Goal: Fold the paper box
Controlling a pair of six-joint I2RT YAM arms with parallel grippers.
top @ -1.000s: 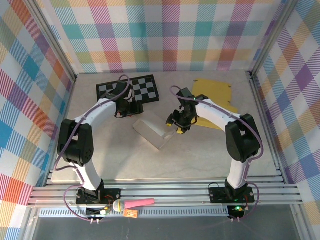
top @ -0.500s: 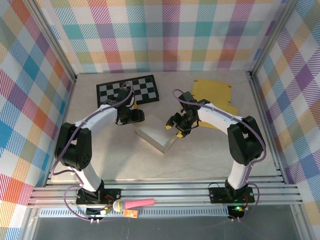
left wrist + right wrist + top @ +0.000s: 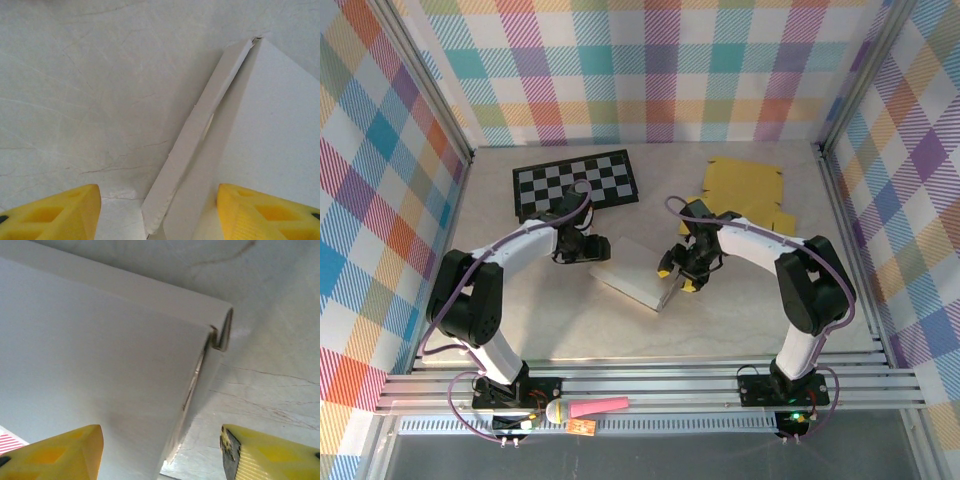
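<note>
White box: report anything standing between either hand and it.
Nothing visible does. The left hand sits at the far left edge of the white box, the right hand at its right end. Both are open, with box edge and bare table between their fingers.

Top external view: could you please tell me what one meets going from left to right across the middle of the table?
left gripper → white paper box → right gripper → yellow cardboard sheet

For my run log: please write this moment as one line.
paper box: on table, not held | left gripper: open, at its left end | right gripper: open, at its right end
</note>
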